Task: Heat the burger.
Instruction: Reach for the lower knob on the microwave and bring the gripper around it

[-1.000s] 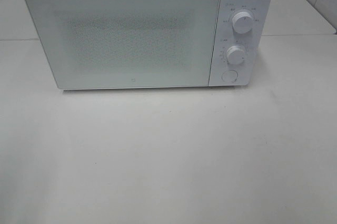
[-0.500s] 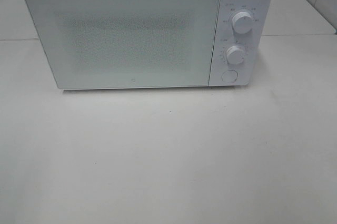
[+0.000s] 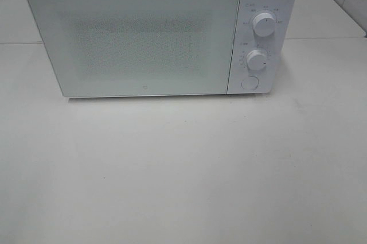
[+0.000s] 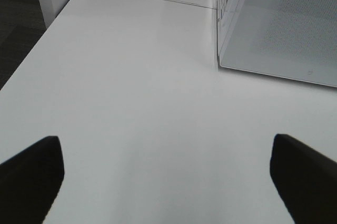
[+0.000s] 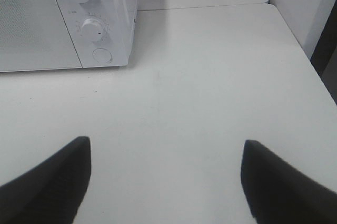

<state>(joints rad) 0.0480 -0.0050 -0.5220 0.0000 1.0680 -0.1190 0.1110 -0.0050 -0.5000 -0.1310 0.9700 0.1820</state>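
Note:
A white microwave [image 3: 160,31] stands at the back of the table with its door [image 3: 137,40] shut. It has two round knobs [image 3: 263,24] and a round button [image 3: 249,82] on its right panel. The burger is not in view; I cannot see through the frosted door. Neither gripper shows in the exterior view. My left gripper [image 4: 166,174] is open and empty over the bare table, left of the microwave's corner [image 4: 274,29]. My right gripper [image 5: 163,179] is open and empty over the table, to the right of the microwave's control panel [image 5: 92,21].
The white table [image 3: 183,169] spreads out in front of the microwave. Its left edge drops to a dark floor [image 4: 16,23] in the left wrist view. Its right edge [image 5: 308,60] shows in the right wrist view. A seam between table sections runs behind the microwave.

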